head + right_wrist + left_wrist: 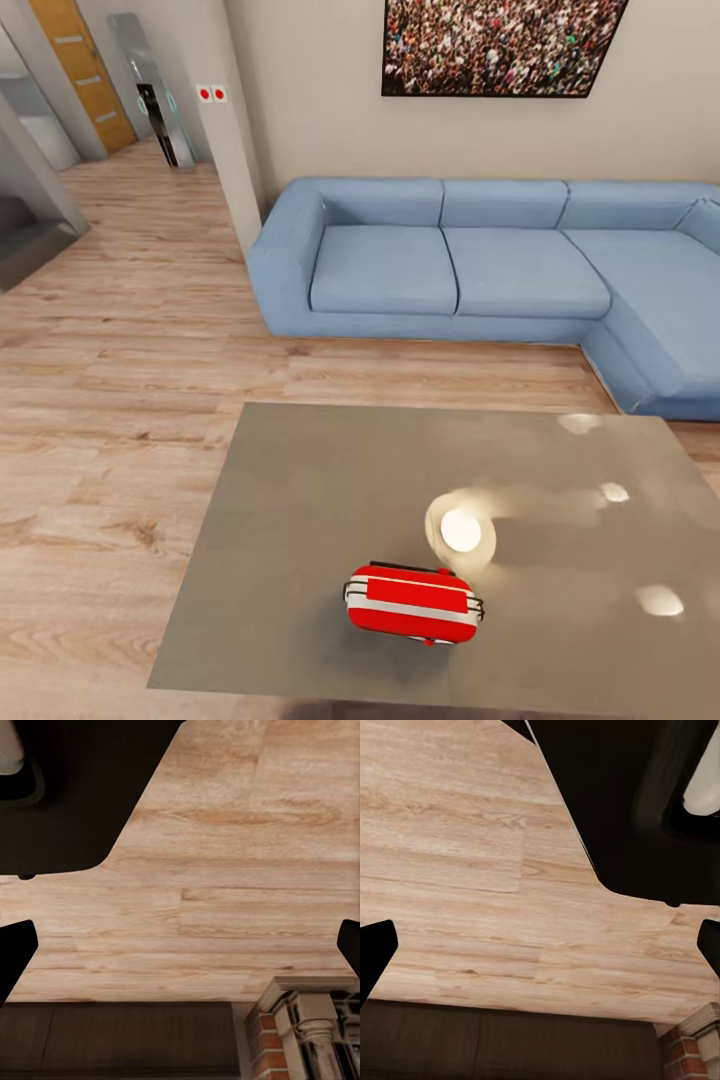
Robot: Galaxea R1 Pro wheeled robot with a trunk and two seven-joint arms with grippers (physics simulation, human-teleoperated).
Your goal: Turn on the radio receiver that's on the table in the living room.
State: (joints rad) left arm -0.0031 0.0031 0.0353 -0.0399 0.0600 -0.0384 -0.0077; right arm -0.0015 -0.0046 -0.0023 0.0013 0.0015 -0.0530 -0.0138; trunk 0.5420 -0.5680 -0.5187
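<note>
Radio receiver, small, red and rounded with a silver trim band and a thin wire handle, sits flat on the large glossy grey table, close to the table's near edge in the head view. Just beyond the radio, a bright round lamp reflection glows on the tabletop, with smaller glints scattered further from the radio. Past the table's far edge from the radio stretches the light wood plank floor, then the blue L-shaped sofa, well apart from the radio. Above the sofa hangs a dark-framed crowd picture on the beige wall.

Over to the wrists: the left gripper hangs above plank flooring, dark fingertips far apart, jaws spread wide with nothing between them. The right gripper reads the same, fingertips parted and released over the floor, a red brick column with pale stone trim at the frame's corner.
</note>
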